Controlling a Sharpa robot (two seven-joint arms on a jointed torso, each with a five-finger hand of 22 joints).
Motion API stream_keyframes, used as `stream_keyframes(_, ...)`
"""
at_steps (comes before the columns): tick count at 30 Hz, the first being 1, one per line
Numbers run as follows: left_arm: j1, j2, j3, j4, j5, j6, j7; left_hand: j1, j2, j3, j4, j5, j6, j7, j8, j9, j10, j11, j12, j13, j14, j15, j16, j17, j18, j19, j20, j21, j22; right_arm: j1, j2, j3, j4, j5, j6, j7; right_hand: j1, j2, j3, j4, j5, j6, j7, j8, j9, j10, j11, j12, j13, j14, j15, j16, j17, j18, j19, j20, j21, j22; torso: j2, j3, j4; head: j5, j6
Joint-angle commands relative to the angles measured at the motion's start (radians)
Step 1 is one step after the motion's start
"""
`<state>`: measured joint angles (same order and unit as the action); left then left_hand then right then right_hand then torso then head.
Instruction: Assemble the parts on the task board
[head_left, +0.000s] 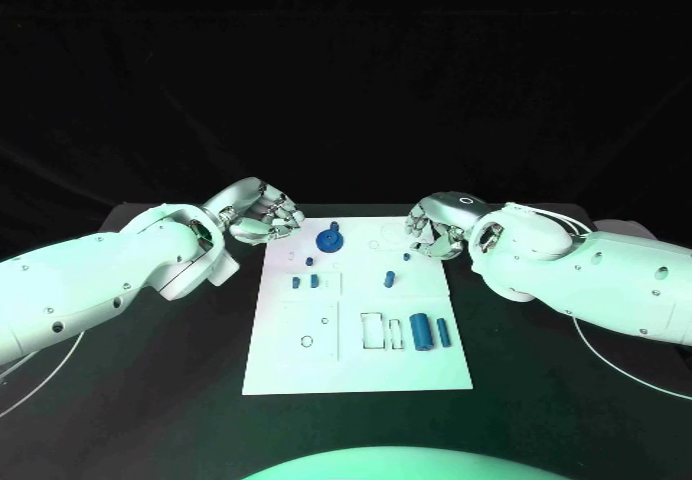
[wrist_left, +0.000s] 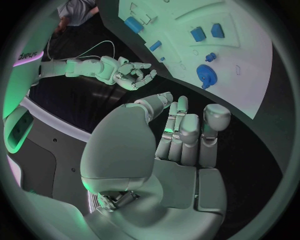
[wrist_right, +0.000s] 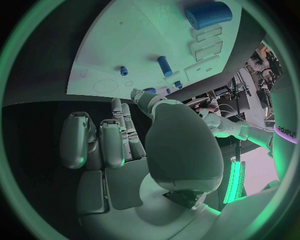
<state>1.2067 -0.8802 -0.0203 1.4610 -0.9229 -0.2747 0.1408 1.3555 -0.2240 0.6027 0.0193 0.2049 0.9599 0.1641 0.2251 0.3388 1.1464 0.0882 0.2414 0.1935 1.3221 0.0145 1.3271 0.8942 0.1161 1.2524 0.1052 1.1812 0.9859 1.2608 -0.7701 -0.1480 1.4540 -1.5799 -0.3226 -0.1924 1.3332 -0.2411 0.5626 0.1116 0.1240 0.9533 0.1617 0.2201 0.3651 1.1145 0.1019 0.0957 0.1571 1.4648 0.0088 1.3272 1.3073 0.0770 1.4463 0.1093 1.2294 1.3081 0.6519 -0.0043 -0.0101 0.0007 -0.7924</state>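
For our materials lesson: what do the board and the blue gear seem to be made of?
Board: likely matte white plastic; flat, even surface with shallow moulded recesses, no glare.
Gear: probably plastic too; solid uniform blue, dull finish, no metallic shine. Neither can be confirmed by look alone.

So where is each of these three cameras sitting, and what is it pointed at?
Head view: on the robot's head, looking down at the board; both arms reach in, left hand, right hand.
Left wrist view: behind the left hand, facing the board's edge.
Right wrist view: behind the right hand, facing the board from the other side.
Shared: both wrist views show the same board, and the left one shows the right hand too.
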Motion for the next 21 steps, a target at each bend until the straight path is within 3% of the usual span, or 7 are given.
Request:
stream_keyframes(1,0.001,-0.008,0.001,0.025,0.152,-0.036,0.068,-0.002,0.009,-0.01,0.001,0.001,0.001,-0.004,0.006,0.001,-0.01,0.002,0.007,0.003,-0.01,0.0,-0.01,-0.03,0.019,-0.011,-0.001,-0.018,-0.029,-0.005,0.014,-0.001,-0.018,-0.075,0.039,-0.037,-0.003,-0.005,-0.004,0.0,-0.006,-0.002,0.002,-0.005,0.0,-0.007,0.0,-0.005,-0.002,0.054,0.008,-0.003,0.046,-0.003,-0.006,0.001,-0.003,0.048,0.0,-0.0025,-0.0021,-0.001,0.001)
stream_keyframes(4,0.001,-0.015,0.001,0.039,0.248,-0.031,0.109,-0.002,0.013,-0.01,0.001,0.004,-0.003,0.002,0.008,0.0,-0.05,0.011,0.003,0.002,-0.084,0.006,-0.078,-0.167,0.042,-0.082,0.003,-0.109,-0.147,-0.01,0.025,-0.001,-0.03,-0.079,0.046,-0.037,-0.002,-0.004,-0.004,-0.001,-0.009,-0.002,0.002,-0.005,0.0,-0.008,0.0,-0.005,-0.002,0.054,0.008,-0.004,0.045,-0.003,-0.006,0.001,-0.003,0.049,0.001,-0.0037,-0.0009,-0.003,0.001)
stream_keyframes(5,0.001,-0.019,0.001,0.044,0.308,-0.027,0.129,0.006,0.017,-0.005,-0.004,0.004,-0.007,0.008,0.01,0.0,-0.074,0.019,0.0,-0.001,-0.176,0.013,-0.161,-0.313,0.065,-0.163,0.007,-0.209,-0.269,-0.012,0.03,-0.002,-0.036,-0.081,0.049,-0.037,0.0,-0.004,-0.003,-0.002,-0.011,-0.002,0.001,-0.006,-0.001,-0.008,-0.001,-0.005,-0.002,0.054,0.008,-0.004,0.045,-0.003,-0.006,0.001,-0.003,0.049,0.001,-0.0046,-0.001,-0.002,0.002)
stream_keyframes(6,0.001,-0.022,0.001,0.049,0.354,-0.024,0.145,0.009,0.019,-0.005,-0.008,0.004,-0.009,0.009,0.012,-0.001,-0.078,0.02,0.004,-0.001,-0.191,0.014,-0.177,-0.331,0.069,-0.178,0.01,-0.233,-0.291,-0.014,0.034,-0.002,-0.04,-0.081,0.052,-0.037,0.003,-0.002,-0.002,-0.004,-0.012,-0.002,-0.002,-0.006,0.0,-0.008,-0.003,-0.006,-0.003,0.053,0.008,-0.004,0.044,-0.003,-0.006,0.001,-0.002,0.05,0.001,-0.0029,-0.0022,-0.002,0.002)
stream_keyframes(9,0.001,-0.031,0.0,0.062,0.476,-0.015,0.196,0.01,0.021,-0.009,-0.012,0.004,-0.013,0.012,0.017,-0.001,-0.093,0.024,0.011,-0.002,-0.212,0.017,-0.201,-0.347,0.069,-0.187,0.013,-0.258,-0.307,-0.02,0.044,-0.002,-0.053,-0.084,0.061,-0.036,0.007,0.0,0.0,-0.006,-0.013,0.0,-0.008,-0.006,0.0,-0.01,-0.008,-0.006,-0.005,0.054,0.002,-0.002,0.045,-0.002,-0.006,-0.002,-0.002,0.05,0.001,-0.0017,-0.0023,-0.002,0.005)
stream_keyframes(13,0.0,-0.042,0.0,0.079,0.607,0.0,0.262,0.013,0.026,-0.011,-0.015,0.005,-0.014,0.013,0.021,-0.001,-0.096,0.024,0.017,-0.002,-0.223,0.018,-0.211,-0.355,0.069,-0.192,0.014,-0.27,-0.315,-0.029,0.058,-0.003,-0.071,-0.085,0.074,-0.034,0.009,0.003,0.001,-0.006,-0.012,0.003,-0.01,-0.005,0.001,-0.007,-0.01,-0.005,-0.005,0.054,0.0,0.001,0.047,-0.003,-0.005,-0.004,0.001,0.053,0.002,-0.0032,-0.0009,-0.008,0.004)
stream_keyframes(21,0.0,-0.054,0.0,0.102,0.716,0.016,0.317,0.018,0.031,-0.009,-0.019,0.006,-0.015,0.014,0.023,-0.001,-0.098,0.025,0.02,-0.002,-0.227,0.018,-0.215,-0.359,0.069,-0.193,0.014,-0.275,-0.318,-0.048,0.08,-0.004,-0.086,-0.072,0.076,-0.024,0.013,0.006,0.005,-0.01,-0.005,0.012,-0.008,-0.001,0.003,0.002,-0.008,-0.001,-0.005,0.055,0.002,0.006,0.049,-0.005,-0.002,-0.006,0.01,0.059,0.0,-0.0006,-0.0047,-0.005,0.0)
